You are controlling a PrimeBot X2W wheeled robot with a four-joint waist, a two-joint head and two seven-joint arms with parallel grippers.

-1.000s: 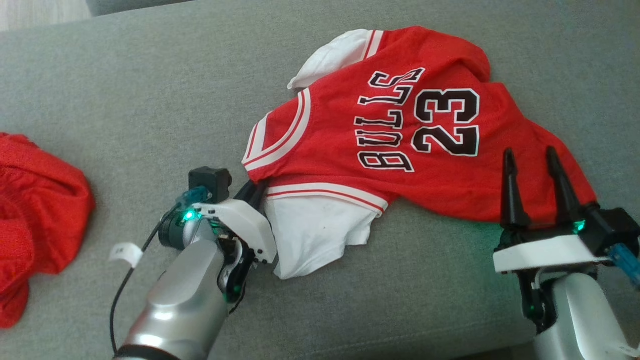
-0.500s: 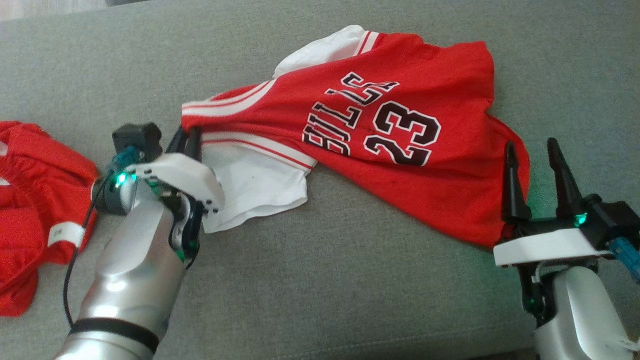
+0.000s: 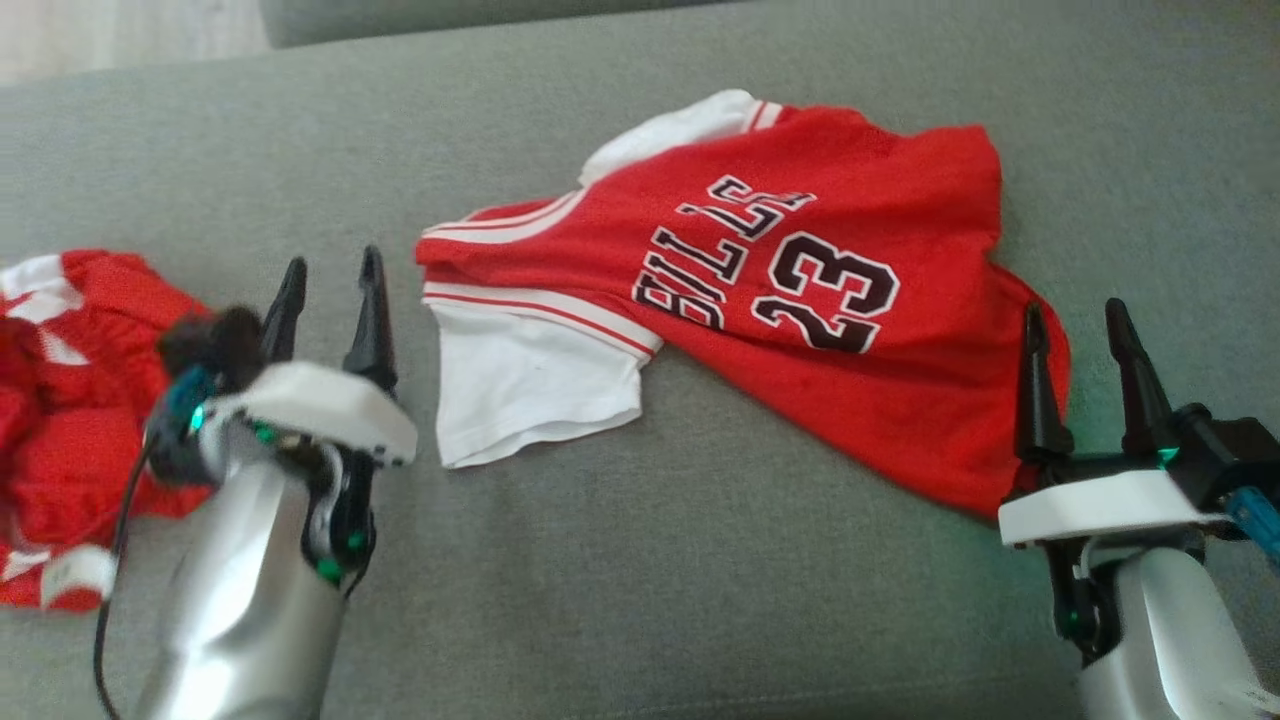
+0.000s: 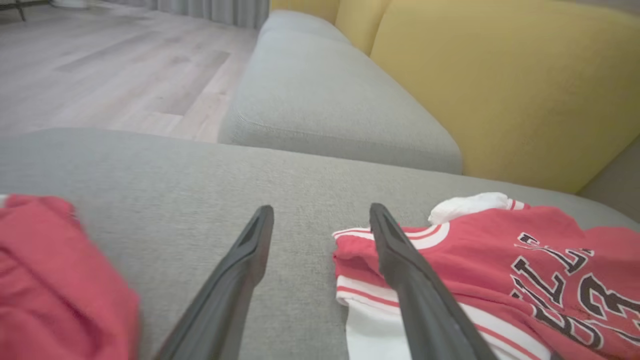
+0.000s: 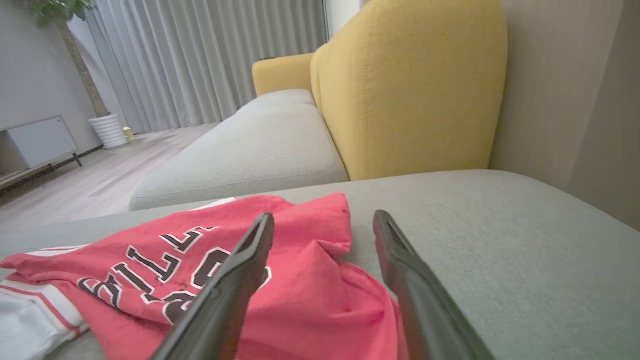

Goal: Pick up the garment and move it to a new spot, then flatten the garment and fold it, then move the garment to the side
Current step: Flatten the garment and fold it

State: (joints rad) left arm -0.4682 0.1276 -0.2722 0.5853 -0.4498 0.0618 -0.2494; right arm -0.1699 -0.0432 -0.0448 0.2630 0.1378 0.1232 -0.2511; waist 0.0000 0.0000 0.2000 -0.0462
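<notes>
- The garment, a red jersey with white sleeves and black lettering, lies crumpled across the middle and right of the head view on the grey cushion.
- It looks light, soft and limp. It will probably sag and bunch when lifted, and drag on the textured upholstery rather than slide.
- The best holds are likely the edges: the striped shoulder trim at the centre-left and the hem at the lower right. A pinch at each would let the cloth hang flat.
- The left gripper, at the lower left, has its fingers spread with nothing between them, just beside the white sleeve.
- The right gripper, at the lower right, is also spread wide, with its fingers over the hem and not pinching it.
- The right fingers hide the hem corner, and whether they touch the fabric cannot be told.
- A crease swallows part of the lettering, and the layers folded beneath are hidden.
- The left arm is blurred, and another red cloth is cut off at the left edge.
</notes>
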